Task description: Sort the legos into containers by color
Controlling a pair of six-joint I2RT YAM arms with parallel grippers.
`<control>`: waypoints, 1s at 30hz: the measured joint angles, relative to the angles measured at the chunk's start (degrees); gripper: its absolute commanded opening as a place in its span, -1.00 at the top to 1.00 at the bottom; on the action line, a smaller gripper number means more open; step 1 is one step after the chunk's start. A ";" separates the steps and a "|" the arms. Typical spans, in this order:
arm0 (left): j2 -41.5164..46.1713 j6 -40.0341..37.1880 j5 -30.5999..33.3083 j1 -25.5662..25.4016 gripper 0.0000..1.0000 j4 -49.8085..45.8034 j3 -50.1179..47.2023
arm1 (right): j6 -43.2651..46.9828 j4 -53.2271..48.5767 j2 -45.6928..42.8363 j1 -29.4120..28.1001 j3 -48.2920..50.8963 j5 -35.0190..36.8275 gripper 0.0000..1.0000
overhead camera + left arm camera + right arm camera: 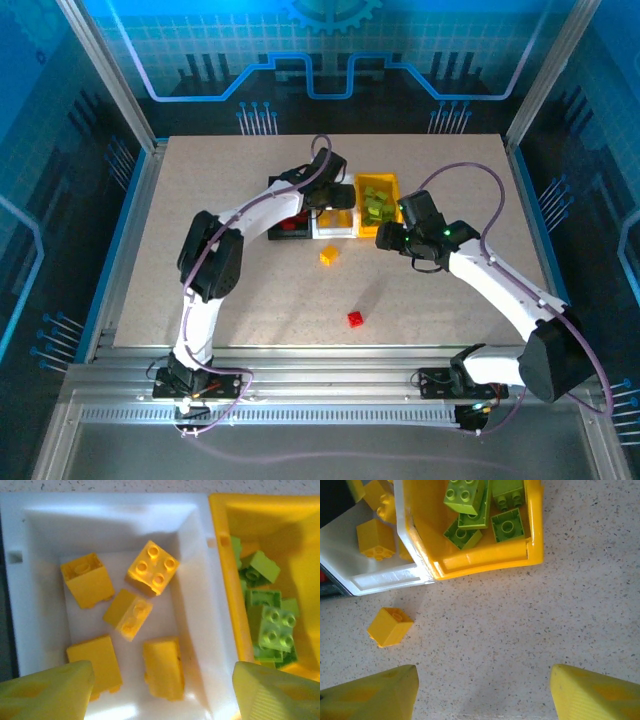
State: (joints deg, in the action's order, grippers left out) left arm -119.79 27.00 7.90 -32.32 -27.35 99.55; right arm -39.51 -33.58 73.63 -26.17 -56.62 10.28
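Loose yellow brick (390,626) noted on worktop (520,630), just outside white bin (380,580), ahead-left of right fingers (375,692), which are spread and empty. Left fingers (50,692) are spread and empty above the bin. Right arm is judged better placed.

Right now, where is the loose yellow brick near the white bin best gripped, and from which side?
Across two opposite flat side walls of the yellow brick, coming straight down. It lies apart from the white bin with bare table all round, but skewed to the right pincer, so the wrist probably needs turning first.
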 measured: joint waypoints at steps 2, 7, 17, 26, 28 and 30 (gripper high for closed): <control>4.87 0.02 -0.46 -0.72 -0.70 0.79 -4.79 | -0.13 0.00 0.00 0.00 0.00 0.00 -0.42; 19.32 -0.37 -1.99 -3.28 -0.80 3.28 -17.62 | -0.15 0.20 0.00 0.00 0.00 -0.07 -0.43; 18.49 -3.63 -1.22 -9.40 -0.77 4.61 -30.47 | -0.63 1.36 1.55 0.00 0.02 -0.35 -0.42; 9.88 -6.08 5.84 -10.47 -0.59 7.28 -30.53 | -0.79 1.53 1.40 0.00 0.04 -0.48 -0.43; 9.86 -6.67 7.58 -10.51 -0.57 8.44 -30.53 | -0.81 1.53 1.20 0.00 0.07 -0.46 -0.43; 9.84 -7.56 9.18 -10.51 -0.45 9.94 -30.53 | -0.81 1.53 1.11 0.00 0.07 -0.46 -0.43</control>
State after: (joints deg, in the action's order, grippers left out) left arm -109.95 19.44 17.08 -42.83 -17.41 69.01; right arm -40.32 -32.05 74.74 -26.17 -56.55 9.82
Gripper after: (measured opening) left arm 0.768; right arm 0.713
